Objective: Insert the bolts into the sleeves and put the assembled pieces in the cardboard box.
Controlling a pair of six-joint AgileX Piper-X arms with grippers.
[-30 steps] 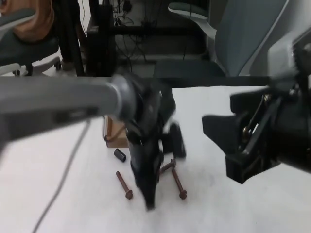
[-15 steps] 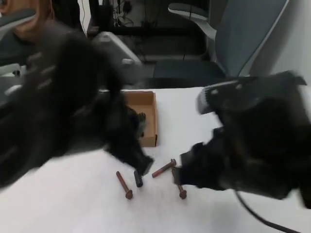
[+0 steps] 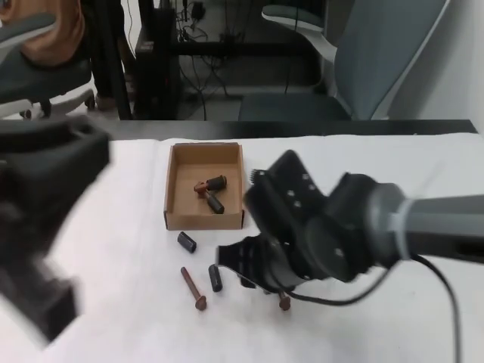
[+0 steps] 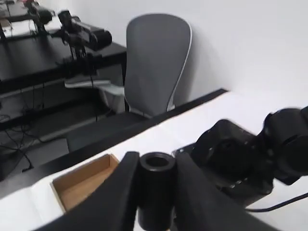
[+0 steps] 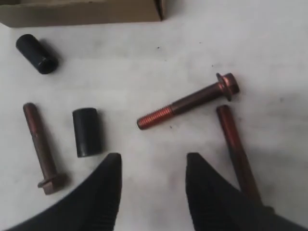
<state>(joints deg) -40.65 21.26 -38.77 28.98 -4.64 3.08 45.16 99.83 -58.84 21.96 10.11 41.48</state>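
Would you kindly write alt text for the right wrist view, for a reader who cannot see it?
The right gripper, jaws open, hangs over three copper-coloured bolts and two black sleeves lying loose on the white bench, near the cardboard box.

You have the cardboard box (image 3: 204, 220) mid-bench with two pieces (image 3: 210, 185) inside. Just in front of it lies a sleeve (image 3: 187, 242). Nearer you is a second sleeve (image 3: 216, 277), with a bolt (image 3: 191, 287) to its left. Your right gripper (image 5: 153, 159) is right of that, beside two more bolts (image 5: 187, 101). A third sleeve (image 4: 155, 192) sits between your left gripper's (image 4: 155, 166) fingers.
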